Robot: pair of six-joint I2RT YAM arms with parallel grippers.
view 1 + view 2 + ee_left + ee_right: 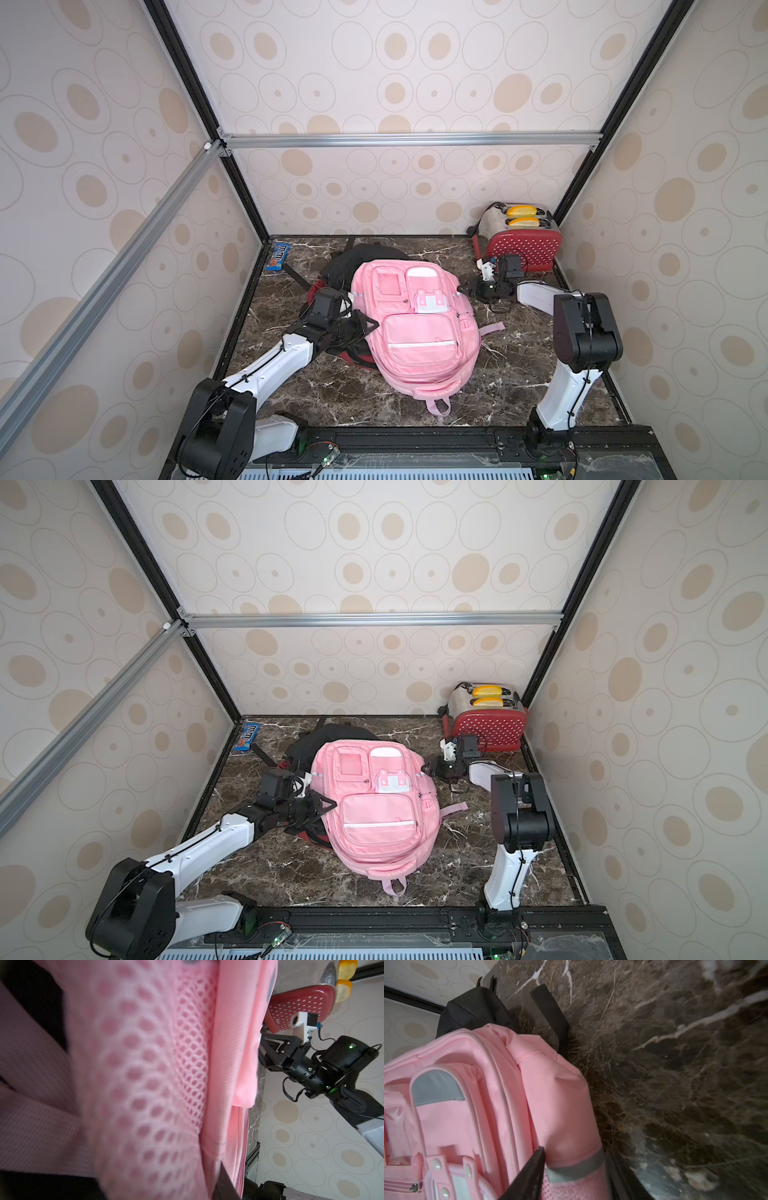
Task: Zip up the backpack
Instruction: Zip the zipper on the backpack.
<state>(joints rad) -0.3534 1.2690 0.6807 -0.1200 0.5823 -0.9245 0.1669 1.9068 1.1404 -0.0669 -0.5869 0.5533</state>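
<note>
A pink backpack (415, 328) (374, 808) lies face up in the middle of the marble table. My left gripper (368, 326) (328, 804) is at its left side, shut on the pink mesh side pocket (155, 1084). Only one dark finger (225, 1186) shows in the left wrist view. My right gripper (462, 289) (428, 766) (574, 1151) is at the backpack's upper right side. Its jaws stand apart, astride a bulge of pink fabric with a grey strip (575, 1167). A small zip pull (415, 1187) shows on a front pocket.
A black bag (365, 257) lies behind the backpack, with a red one (361, 359) partly under it. A red dotted toaster (523, 245) with yellow bread stands at the back right, close behind my right wrist. A blue candy packet (277, 256) lies at the back left.
</note>
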